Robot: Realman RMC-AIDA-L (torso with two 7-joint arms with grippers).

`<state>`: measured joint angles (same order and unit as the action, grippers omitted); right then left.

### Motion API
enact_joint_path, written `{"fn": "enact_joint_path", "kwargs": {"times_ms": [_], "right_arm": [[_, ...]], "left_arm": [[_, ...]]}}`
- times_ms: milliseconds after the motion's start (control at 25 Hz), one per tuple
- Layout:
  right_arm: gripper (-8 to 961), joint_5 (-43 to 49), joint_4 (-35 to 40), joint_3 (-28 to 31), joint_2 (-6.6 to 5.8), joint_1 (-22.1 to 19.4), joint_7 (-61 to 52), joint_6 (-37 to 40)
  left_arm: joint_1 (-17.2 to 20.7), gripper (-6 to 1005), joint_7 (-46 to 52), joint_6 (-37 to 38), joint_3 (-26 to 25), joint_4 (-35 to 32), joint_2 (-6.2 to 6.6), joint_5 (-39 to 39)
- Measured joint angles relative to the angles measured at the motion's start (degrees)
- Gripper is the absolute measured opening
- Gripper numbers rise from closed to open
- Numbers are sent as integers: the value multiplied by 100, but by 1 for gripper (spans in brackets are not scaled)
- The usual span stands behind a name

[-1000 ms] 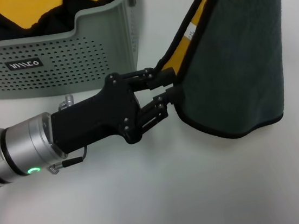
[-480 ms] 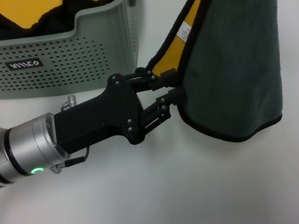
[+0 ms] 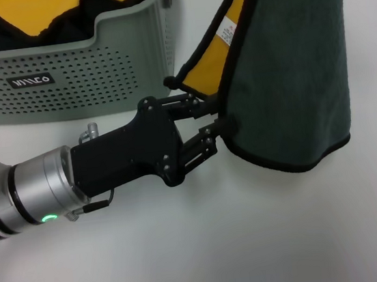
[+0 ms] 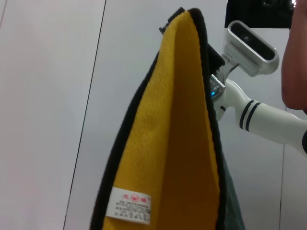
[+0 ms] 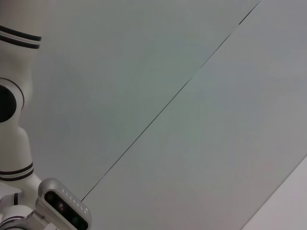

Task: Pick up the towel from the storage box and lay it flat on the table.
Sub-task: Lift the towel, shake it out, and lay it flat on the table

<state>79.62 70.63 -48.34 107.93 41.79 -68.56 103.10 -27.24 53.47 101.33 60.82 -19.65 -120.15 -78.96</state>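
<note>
The towel (image 3: 289, 66) hangs upright over the table (image 3: 256, 243), dark green face toward me, yellow face and white label (image 3: 228, 31) on its left side. My left gripper (image 3: 215, 113) reaches in from the left, open, with the towel's black lower edge between its fingers. The left wrist view shows the yellow face (image 4: 172, 134) running up to my right gripper (image 4: 191, 28), which is shut on the top corner. The storage box (image 3: 96, 63) stands at the back left.
Another yellow-and-black cloth (image 3: 55, 9) lies inside the storage box. The left arm's silver wrist (image 3: 30, 195) lies low over the table in front of the box. Bare white tabletop stretches along the front and right.
The hanging towel has drifted left and its yellow lower corner has swung out above the left gripper's upper finger. The left gripper has sunk slightly.
</note>
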Motion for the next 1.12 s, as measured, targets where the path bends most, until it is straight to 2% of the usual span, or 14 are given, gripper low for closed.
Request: {"fn": "enact_joint_path", "kwargs": {"times_ms": [520,760,960,1120], "right_arm": [[16,-1,157,0,0,-55,32,-137],[17,1,153,0,2,-64,61,-141],[17,-10,154,0,6,-120,80,-156],[17,-16,157,6,27,-168,75,-173]], "left_arm": [[25,275,-223,0,0,-3,11,-22],[18,93,-300,0,0,-4,10,-24],[30,31,-303,0,-20,-31,15,-9],[74,22,-284,11,-69,-34,23,267]]}}
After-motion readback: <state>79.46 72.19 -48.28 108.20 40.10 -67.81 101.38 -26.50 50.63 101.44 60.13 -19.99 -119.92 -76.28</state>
